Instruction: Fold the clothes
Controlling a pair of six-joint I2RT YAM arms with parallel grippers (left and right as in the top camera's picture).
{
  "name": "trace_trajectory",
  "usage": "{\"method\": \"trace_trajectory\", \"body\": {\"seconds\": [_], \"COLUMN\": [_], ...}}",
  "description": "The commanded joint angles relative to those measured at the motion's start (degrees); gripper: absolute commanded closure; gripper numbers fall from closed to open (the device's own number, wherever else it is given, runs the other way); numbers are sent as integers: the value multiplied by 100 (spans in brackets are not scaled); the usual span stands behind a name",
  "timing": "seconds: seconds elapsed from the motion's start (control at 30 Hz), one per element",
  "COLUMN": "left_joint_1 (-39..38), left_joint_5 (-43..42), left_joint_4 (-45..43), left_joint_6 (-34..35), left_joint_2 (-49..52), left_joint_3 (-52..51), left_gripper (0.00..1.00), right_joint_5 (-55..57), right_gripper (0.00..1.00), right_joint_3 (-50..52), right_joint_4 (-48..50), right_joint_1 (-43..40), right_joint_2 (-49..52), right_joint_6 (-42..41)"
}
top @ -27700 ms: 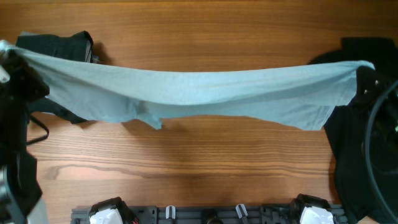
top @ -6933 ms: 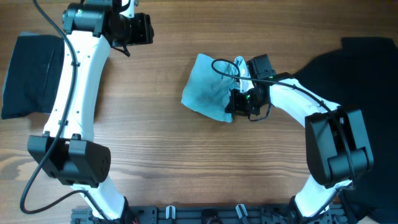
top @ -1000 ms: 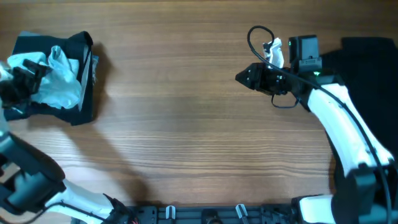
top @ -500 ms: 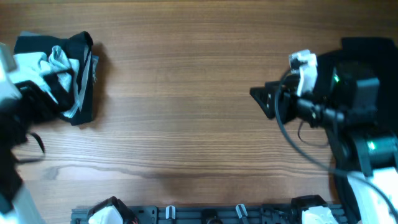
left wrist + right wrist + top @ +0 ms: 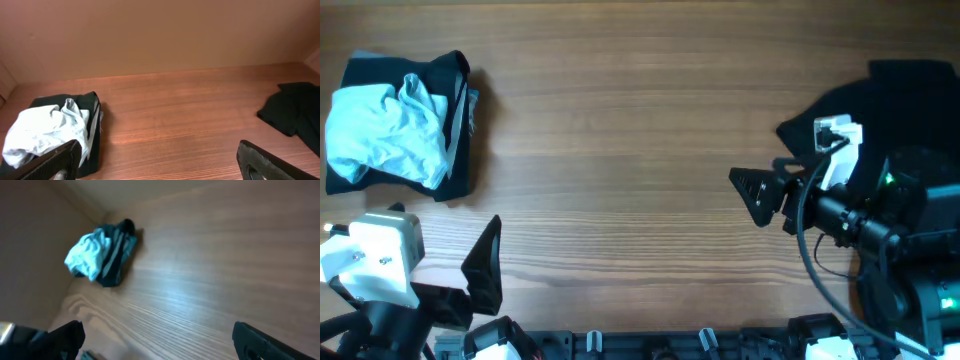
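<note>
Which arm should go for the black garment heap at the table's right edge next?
Right, probably. The right gripper hangs open just beside the black garment heap. The left gripper, also open, sits at the opposite side, below the crumpled aqua T-shirt, and would have a long reach across.

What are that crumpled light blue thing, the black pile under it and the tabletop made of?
Blue shirt: soft matte cloth, likely cotton knit; it crumples into loose folds. Black pile: similar matte fabric, folded flat. Table: wood or wood-look laminate, smooth with a slight sheen; grain lines run across it.
</note>
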State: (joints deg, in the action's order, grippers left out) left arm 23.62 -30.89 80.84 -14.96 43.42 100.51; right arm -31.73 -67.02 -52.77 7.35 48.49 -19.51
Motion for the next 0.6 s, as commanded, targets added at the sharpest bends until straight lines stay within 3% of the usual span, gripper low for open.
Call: {"method": "trace_trajectory", "body": {"seconds": [0.0,0.13,0.23,0.4,0.57], "left_joint_1": [-26,-26,-26,-26,-26], "left_joint_5": [33,33,33,31,33], "left_joint_4": [2,2,2,2,2], "left_joint_6": [-111,-111,-111,-111,-111], "left_joint_2": [-9,-9,-9,-9,-9], "left_joint_3": [17,17,17,17,17], "left_gripper": [0,0,0,0,0], "right_joint_5": [787,798,796,492,509], "right_gripper": [0,0,0,0,0], "right_joint_3": [-96,105,820,2444,4203], "right_joint_4": [463,1224,1316,1471,2461], "right_joint_1": [35,-4,-494,-739,-739], "right_joint_2": [-44,-769,-1657,-3250,-4500], "right_joint_6": [538,3593,4690,4579,2962]}}
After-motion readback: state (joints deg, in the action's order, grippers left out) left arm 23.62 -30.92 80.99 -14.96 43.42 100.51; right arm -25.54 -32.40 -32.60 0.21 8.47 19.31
